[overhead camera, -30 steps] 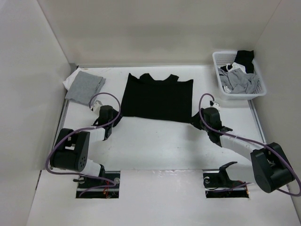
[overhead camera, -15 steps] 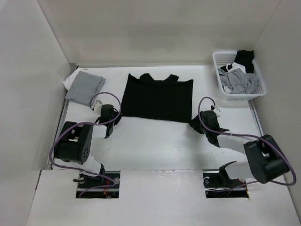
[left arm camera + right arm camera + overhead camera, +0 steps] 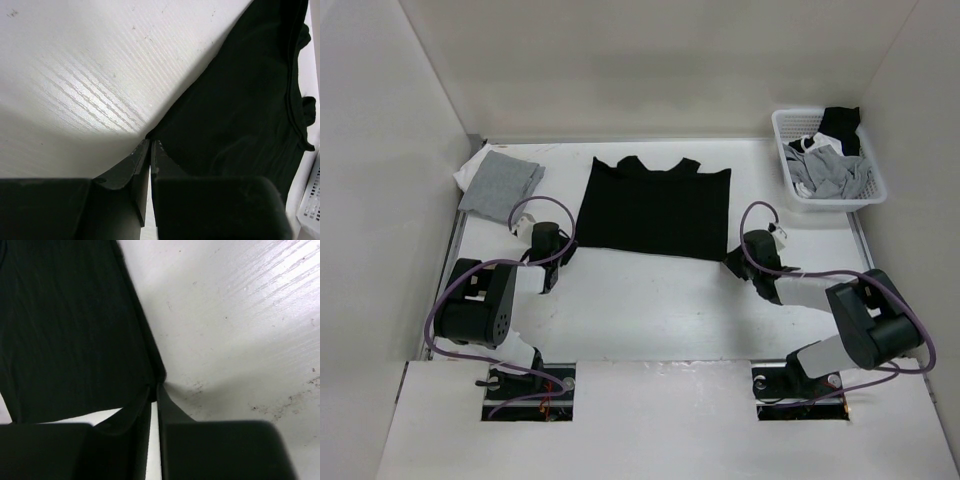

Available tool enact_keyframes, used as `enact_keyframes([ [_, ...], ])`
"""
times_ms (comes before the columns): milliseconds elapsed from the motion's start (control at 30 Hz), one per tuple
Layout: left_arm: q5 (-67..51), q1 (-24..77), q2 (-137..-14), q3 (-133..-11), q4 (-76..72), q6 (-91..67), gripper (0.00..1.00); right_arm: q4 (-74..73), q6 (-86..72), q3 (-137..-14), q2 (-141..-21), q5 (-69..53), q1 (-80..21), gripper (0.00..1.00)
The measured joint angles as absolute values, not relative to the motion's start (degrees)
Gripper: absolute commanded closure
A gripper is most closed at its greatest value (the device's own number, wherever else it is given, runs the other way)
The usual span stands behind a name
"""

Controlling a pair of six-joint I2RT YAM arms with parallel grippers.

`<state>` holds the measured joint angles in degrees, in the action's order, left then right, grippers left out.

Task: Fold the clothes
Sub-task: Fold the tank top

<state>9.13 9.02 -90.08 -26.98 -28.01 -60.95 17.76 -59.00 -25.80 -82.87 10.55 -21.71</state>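
Clothes [image 3: 655, 208], a single black garment, lay spread flat on the table [image 3: 650, 300], toward its far side and between my two arms. My left gripper [image 3: 150, 143] was pinched together on the near left corner. My right gripper [image 3: 154, 386] looked clamped on the near right corner, though I couldn't tell how much fabric it held. A shallow bite there could slip on the lift, leaving the fold skewed.

Two black-and-white robot arms reach forward, low and set wide apart.
The left arm [image 3: 480, 310] bends sharply at its elbow; the right arm [image 3: 805, 292] angles inward. The left gripper [image 3: 150, 142] and right gripper [image 3: 155, 387] each have their jaws pinched on a near corner of the plain black soft-fabric garment [image 3: 655, 210].
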Motion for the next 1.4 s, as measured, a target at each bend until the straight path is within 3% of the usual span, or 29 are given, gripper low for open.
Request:
enact_keyframes([
  [67, 8.99, 9.02, -90.11, -26.98, -28.03, -60.97, 0.99, 17.72, -59.44, -25.8, -83.11, 10.72, -21.71, 1.0],
  [300, 8.08, 9.02, -85.3, -26.57, -26.57, -61.08, 1.0, 15.75, -57.45, -25.78, -78.89, 13.1, -22.26, 1.0],
  [467, 7.57, 9.21, -62.37, -26.24, -18.5, -60.01, 1.0, 5.96, -52.29, -27.07, -56.62, 16.8, -27.22, 1.0],
  [633, 7.49, 9.54, -35.94, -32.49, -4.21, -57.56, 1.0, -10.79, -46.87, -37.87, -33.61, 22.7, -34.87, 1.0],
  [833, 7.46, 9.78, -22.26, -48.14, 8.97, -54.83, 1.0, -24.77, -43.16, -55.68, -24.14, 29.85, -47.11, 1.0],
  [967, 7.49, 9.76, -22.44, -50.04, 11.66, -53.84, 1.0, -27.24, -40.75, -58.35, -25.63, 33.19, -50.63, 1.0],
  [1067, 7.42, 9.63, -26.94, -46.83, 12.12, -53.69, 1.0, -26.55, -38.94, -56.6, -31.51, 32.45, -47.51, 0.99],
  [1233, 7.44, 7.84, -45.56, -39.53, 7.4, -54.0, 1.0, -18.85, -37.5, -50.0, -47.83, 20.71, -31.57, 0.99],
  [1400, 8.38, 6.79, -70.28, -39.75, 0.27, -54.81, 1.0, -8.34, -38.37, -51.33, -75.48, 7.44, -17.52, 1.0],
])
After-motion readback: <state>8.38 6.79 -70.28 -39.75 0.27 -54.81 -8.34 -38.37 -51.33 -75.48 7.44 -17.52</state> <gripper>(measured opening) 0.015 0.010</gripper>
